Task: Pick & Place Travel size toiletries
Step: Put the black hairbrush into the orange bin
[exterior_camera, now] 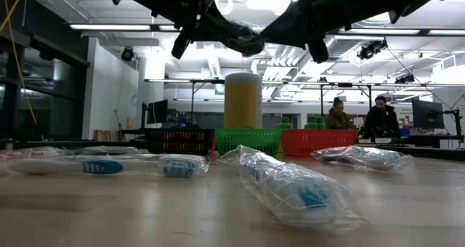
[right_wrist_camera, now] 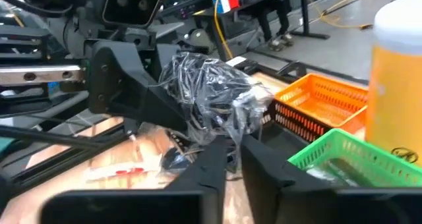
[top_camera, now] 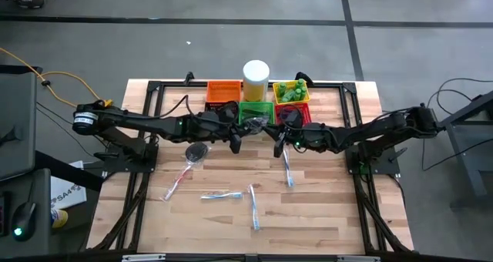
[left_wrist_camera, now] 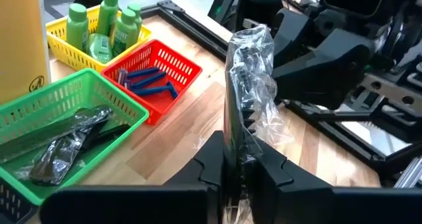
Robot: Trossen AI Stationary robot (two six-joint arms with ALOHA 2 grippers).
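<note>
Plastic-wrapped comb (left_wrist_camera: 247,85) is pinched by both the left hand (left_wrist_camera: 239,159) and right hand (right_wrist_camera: 232,159), baskets (top_camera: 292,93) partly filled, toothbrushes (top_camera: 222,195) remaining on the worktop (top_camera: 323,216).

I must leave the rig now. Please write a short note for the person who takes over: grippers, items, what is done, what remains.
Left gripper: shut on a wrapped comb, held in the air near the green basket.
Right gripper: shut on a crinkled plastic packet, also lifted, beside the left one.
Done: green bottles in the yellow basket, blue razors in the red basket, dark wrapped pieces in the green basket.
Left: wrapped toothbrushes and a dark-headed brush lie on the table.
</note>
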